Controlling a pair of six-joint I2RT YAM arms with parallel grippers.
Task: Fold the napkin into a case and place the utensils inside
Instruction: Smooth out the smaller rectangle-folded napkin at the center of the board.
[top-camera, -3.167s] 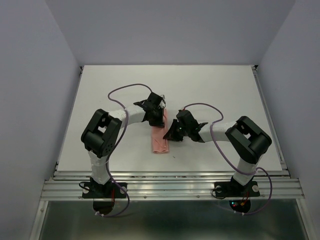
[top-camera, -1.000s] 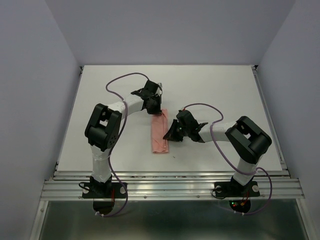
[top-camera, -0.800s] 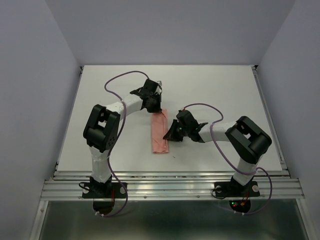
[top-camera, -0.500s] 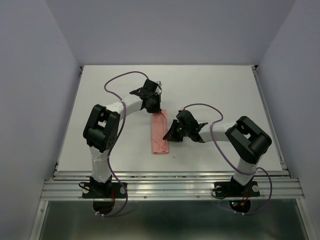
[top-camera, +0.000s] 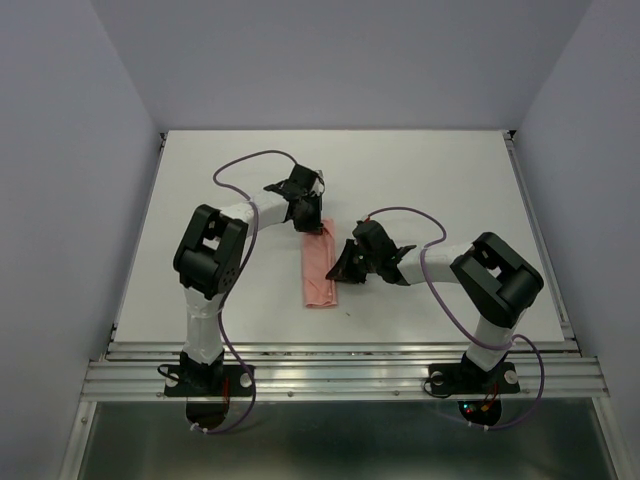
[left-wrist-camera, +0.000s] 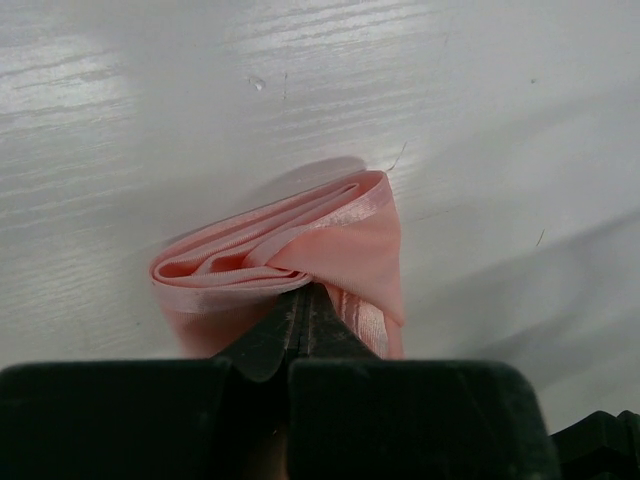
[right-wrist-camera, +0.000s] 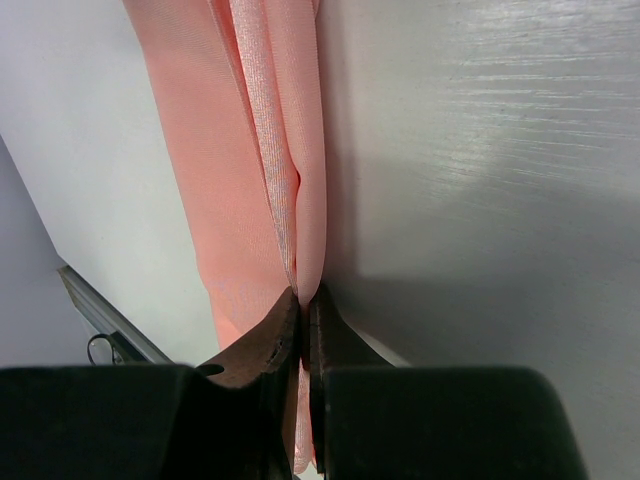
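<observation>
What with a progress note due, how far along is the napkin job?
Done: the napkin lies folded into a narrow layered strip on the table. In hand: the left gripper pinches its far end and the right gripper its side edge, both shut on the cloth. Left: no utensils show in any view, so placing them inside looks not yet done.

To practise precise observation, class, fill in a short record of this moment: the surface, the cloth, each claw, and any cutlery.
table: white, bears the cloth
napkin: salmon-pink, folded into a narrow layered strip, lying flat
left claw: shut, pinching the strip's far end
right claw: shut, pinching the strip's long edge on the right arm's side
utensils: none in view
</observation>
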